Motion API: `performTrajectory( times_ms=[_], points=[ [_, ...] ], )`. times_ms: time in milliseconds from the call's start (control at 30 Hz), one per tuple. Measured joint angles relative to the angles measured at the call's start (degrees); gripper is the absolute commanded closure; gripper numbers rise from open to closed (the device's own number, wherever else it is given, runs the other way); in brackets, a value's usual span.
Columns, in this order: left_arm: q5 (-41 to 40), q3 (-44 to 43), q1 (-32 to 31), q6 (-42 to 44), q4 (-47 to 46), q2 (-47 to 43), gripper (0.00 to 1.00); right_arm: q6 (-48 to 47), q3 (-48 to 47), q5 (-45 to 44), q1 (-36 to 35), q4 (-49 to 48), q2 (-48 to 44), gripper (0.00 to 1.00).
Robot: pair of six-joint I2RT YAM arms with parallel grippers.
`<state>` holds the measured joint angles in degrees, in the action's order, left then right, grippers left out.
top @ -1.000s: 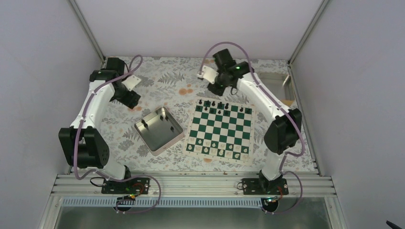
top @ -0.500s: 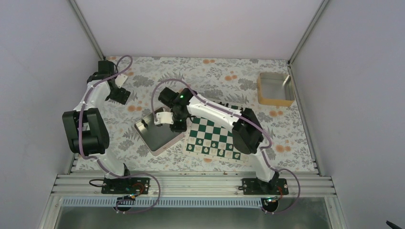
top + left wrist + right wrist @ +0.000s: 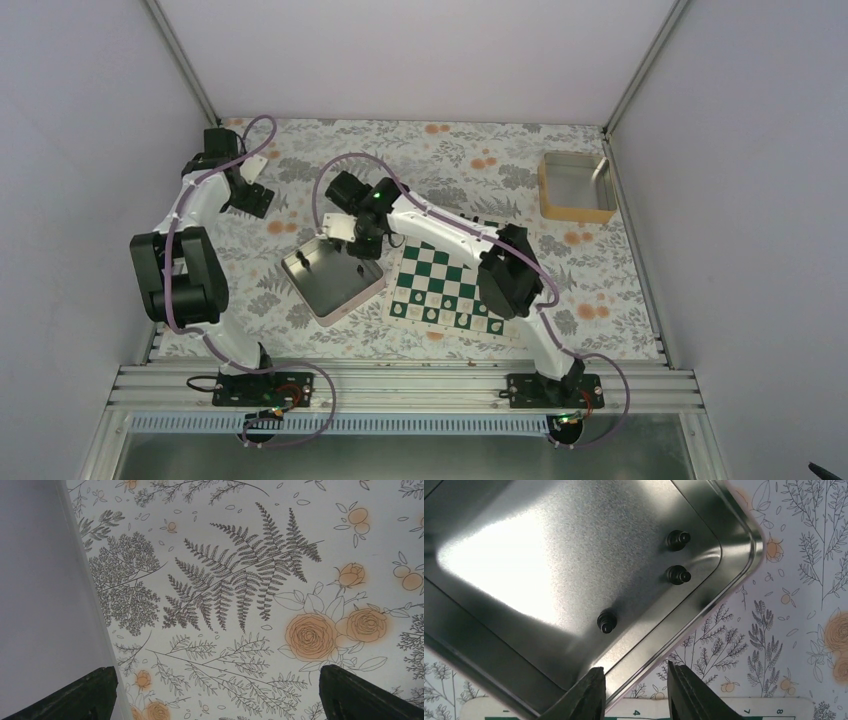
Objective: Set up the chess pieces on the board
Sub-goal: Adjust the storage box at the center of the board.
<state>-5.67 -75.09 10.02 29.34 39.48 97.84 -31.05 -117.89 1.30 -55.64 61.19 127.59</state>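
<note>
At least four black chess pieces (image 3: 678, 539) (image 3: 678, 574) (image 3: 606, 621) stand in the shiny metal tray (image 3: 549, 555). My right gripper (image 3: 634, 680) hovers above the tray's corner nearest the board (image 3: 724, 707), jaws open, nothing between them. In the top view the right gripper (image 3: 362, 246) is over the tray (image 3: 325, 288), and its arm crosses the far rows of the green and white board (image 3: 455, 290). A black piece (image 3: 303, 259) shows in the tray's left part. My left gripper (image 3: 218, 692) is wide open over bare floral cloth, at the far left (image 3: 250, 200).
Pale pieces (image 3: 440, 313) line the board's near rows. A yellow-rimmed container (image 3: 577, 187) sits at the far right. Grey walls and a metal post close off the left side near the left gripper. Floral cloth covers the table.
My right arm swung from the board's far edge over to the tray, then shifted slightly along it. My left arm drew back toward the far-left corner.
</note>
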Motion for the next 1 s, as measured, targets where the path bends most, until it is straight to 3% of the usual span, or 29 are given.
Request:
performTrajectory(
  times_ms=[767, 1000],
  points=[
    [4.3, 2.4, 0.5, 0.0, 0.0, -3.7, 0.00, 2.3, -3.3, -6.0, 4.0, -3.0, 6.5, 0.67],
    [4.4, 3.4, 1.1, 0.0, -0.2, -3.8, 0.00, 3.3, -4.4, -4.3, 4.0, -3.0, 6.5, 0.60]
  ],
)
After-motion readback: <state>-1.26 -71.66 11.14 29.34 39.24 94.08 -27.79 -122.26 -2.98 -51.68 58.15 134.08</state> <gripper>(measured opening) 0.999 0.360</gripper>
